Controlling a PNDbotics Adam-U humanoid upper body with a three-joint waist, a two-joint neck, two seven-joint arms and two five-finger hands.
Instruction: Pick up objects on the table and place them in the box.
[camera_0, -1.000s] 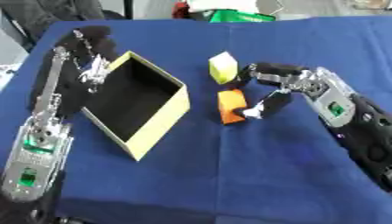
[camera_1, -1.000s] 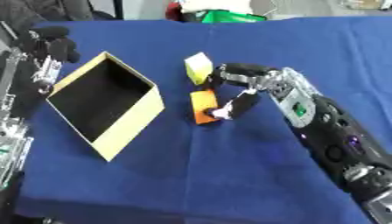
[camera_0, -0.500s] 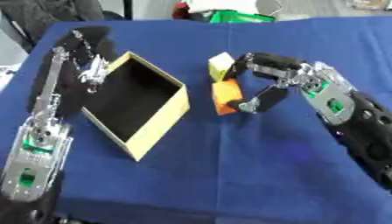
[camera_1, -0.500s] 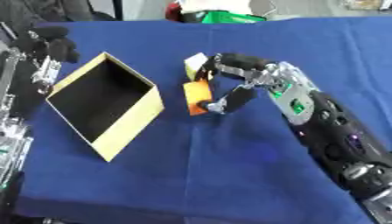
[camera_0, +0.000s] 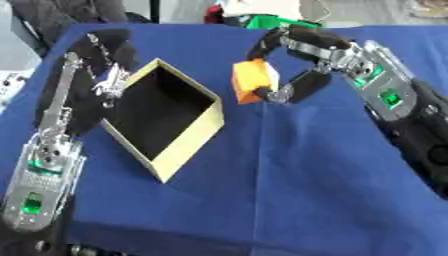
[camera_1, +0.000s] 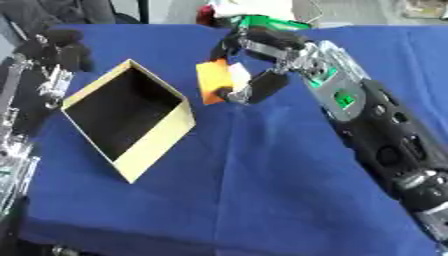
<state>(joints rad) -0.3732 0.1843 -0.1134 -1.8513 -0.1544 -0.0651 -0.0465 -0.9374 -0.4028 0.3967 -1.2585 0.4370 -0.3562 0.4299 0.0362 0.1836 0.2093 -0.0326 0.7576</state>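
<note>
Pinching an orange rectangular block (camera_0: 251, 82) between curled fingers and thumb, the right hand (camera_0: 297, 60) held it just beside the open yellow cardboard box (camera_0: 166, 120). Right eye view: left hand (camera_1: 54, 47) hovered open at the box's left side, above the blue tablecloth (camera_1: 262, 175).

No text, label, brand or number can be read on anything here.

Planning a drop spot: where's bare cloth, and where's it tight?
Bare blue cloth runs from the box across to the right arm. Tight up top: the right hand holding the orange block sits beside the box's far corner; the left hand crowds its left side.
</note>
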